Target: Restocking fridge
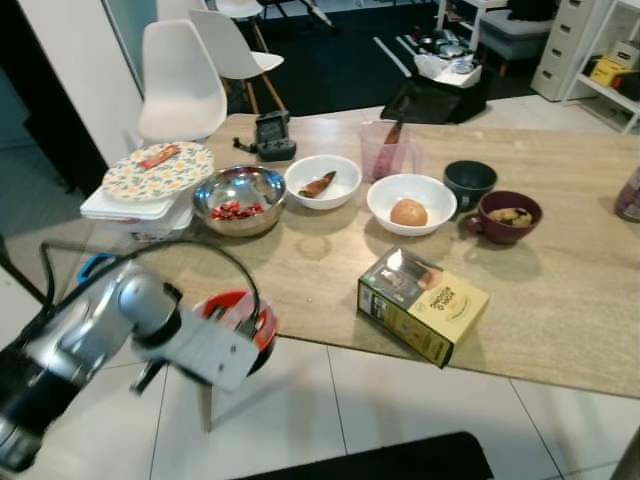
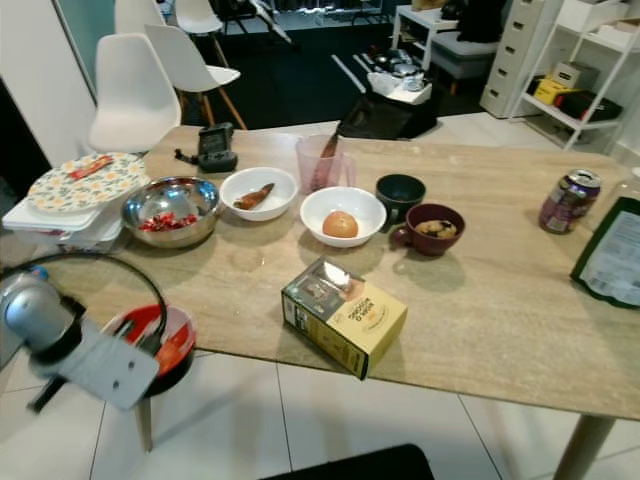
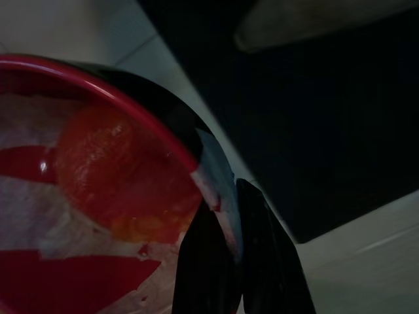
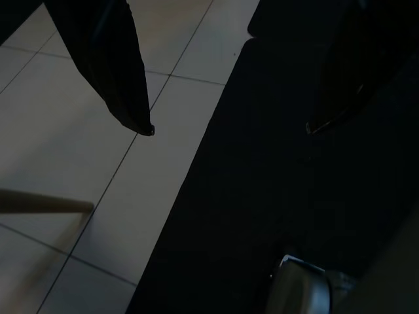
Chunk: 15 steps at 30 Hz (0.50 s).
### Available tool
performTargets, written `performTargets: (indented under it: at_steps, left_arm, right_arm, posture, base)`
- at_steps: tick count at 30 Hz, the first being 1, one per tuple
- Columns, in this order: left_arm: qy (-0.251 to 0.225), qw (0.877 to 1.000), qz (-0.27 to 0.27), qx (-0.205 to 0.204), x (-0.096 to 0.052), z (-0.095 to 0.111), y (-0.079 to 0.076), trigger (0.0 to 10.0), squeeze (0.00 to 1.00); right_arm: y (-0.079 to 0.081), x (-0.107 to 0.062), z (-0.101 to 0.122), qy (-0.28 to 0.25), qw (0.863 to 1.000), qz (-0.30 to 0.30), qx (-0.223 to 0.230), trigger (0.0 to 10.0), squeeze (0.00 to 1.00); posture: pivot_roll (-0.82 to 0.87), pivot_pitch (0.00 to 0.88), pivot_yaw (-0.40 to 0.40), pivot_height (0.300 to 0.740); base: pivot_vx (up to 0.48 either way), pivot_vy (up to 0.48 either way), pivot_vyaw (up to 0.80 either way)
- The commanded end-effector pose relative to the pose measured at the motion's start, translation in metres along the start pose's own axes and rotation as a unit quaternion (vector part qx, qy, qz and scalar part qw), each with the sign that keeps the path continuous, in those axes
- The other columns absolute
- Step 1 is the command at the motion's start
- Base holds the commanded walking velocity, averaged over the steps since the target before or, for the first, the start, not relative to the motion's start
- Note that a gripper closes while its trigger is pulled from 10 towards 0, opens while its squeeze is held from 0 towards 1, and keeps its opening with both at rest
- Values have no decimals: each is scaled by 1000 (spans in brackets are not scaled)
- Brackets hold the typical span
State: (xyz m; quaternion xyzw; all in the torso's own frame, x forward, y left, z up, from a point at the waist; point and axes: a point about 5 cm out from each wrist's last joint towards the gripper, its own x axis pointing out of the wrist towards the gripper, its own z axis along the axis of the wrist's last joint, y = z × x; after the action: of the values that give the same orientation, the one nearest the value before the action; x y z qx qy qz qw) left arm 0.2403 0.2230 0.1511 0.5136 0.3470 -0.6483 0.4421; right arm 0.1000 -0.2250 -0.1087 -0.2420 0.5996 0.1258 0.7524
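Head views: left claw (image 1: 245, 335) at tabletop (image 1: 560, 290) near edge, about 8 o'clock from yellow box (image 1: 422, 305), clamped on red bowl (image 1: 238, 318) rim; bowl held off the edge, over tile floor (image 1: 400, 400). Box print too small to read. Steel bowl (image 1: 239, 198), white bowls, mugs further back; purple can (image 2: 569, 200) at 3 o'clock, label unreadable.

Left wrist: fingers (image 3: 262, 261) pinched together on bowl rim, orange food (image 3: 118, 170) inside.

Right wrist: right claw (image 4: 229, 127) spread open over floor, holding nothing.
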Motion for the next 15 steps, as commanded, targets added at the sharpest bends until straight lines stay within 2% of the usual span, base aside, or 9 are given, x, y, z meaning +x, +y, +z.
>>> performTargets:
  at_steps: [1,4,6,8,9,12,15]
  left_arm:
    - [27,999,-6,-39,5,-6,-12,10000,0]
    - [47,995,-23,-80,21,-13,-26,10000,0]
    - [54,994,-28,-93,24,-15,-31,10000,0]
    - [59,989,-42,-130,36,-21,-42,10000,0]
    - [59,989,-42,-130,36,-21,-42,10000,0]
    - [77,978,-65,-184,62,-33,-59,10000,0]
    - [86,965,-69,-239,100,-44,-72,10000,0]
  right_arm:
    - [4,0,0,2,1000,5,4,10000,0]
    - [6,0,0,1,1000,7,3,10000,0]
    - [6,1,1,1,1000,8,3,10000,0]
    - [7,1,1,0,1000,8,4,10000,0]
    - [7,1,1,0,1000,8,4,10000,0]
    - [8,1,1,1,1000,7,6,10000,0]
    - [8,1,1,1,1000,7,6,10000,0]
  posture:
    - [-1,0,16,740]
    - [-1,0,18,740]
    - [-1,0,18,740]
    - [1,0,22,740]
    - [1,0,22,740]
    - [-1,0,24,740]
    - [-7,0,28,740]
  base:
    - [0,0,0]
    - [0,0,0]
    - [0,0,0]
    - [0,0,0]
    - [0,0,0]
    - [0,0,0]
    - [0,0,0]
